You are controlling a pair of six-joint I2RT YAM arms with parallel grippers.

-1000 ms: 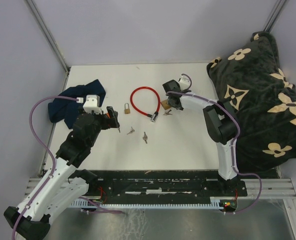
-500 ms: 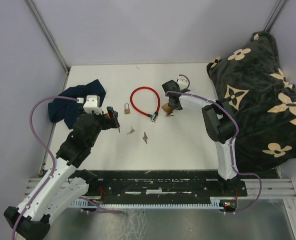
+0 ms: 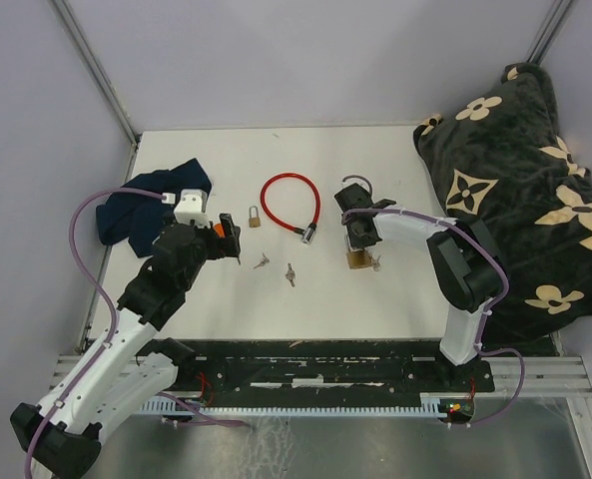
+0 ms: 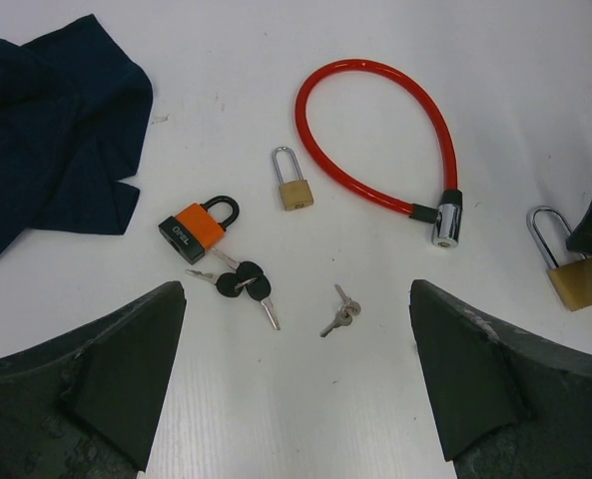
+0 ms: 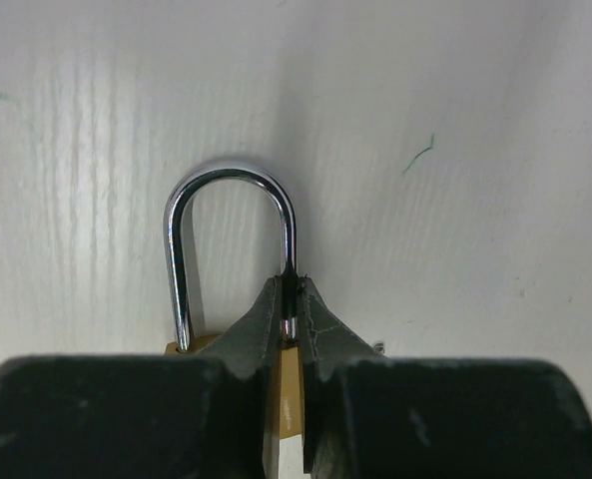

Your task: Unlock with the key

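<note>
Your right gripper point(image 5: 292, 299) clamps one leg of the brass padlock's point(image 4: 580, 282) shackle point(image 5: 231, 172); the left gripper point(image 4: 296, 299) is spread wide. Expect rigid, slick, weighty metal, so grip the flat body.

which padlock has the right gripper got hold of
The larger brass padlock, pinched by its shackle in the right gripper; the small brass padlock and the orange padlock lie untouched.

1. We see a dark blue cloth point(image 3: 141, 205) crumpled by the left edge of the white table point(image 3: 395, 299), towards the far corner.
2. We see a black blanket point(image 3: 515, 180) with cream flowers heaped along the right edge.
3. A red cable lock point(image 4: 445, 215) lies looped near the table's middle.
4. Between loop and cloth lie a small brass padlock point(image 4: 296, 193) and an orange padlock point(image 4: 198, 228).
</note>
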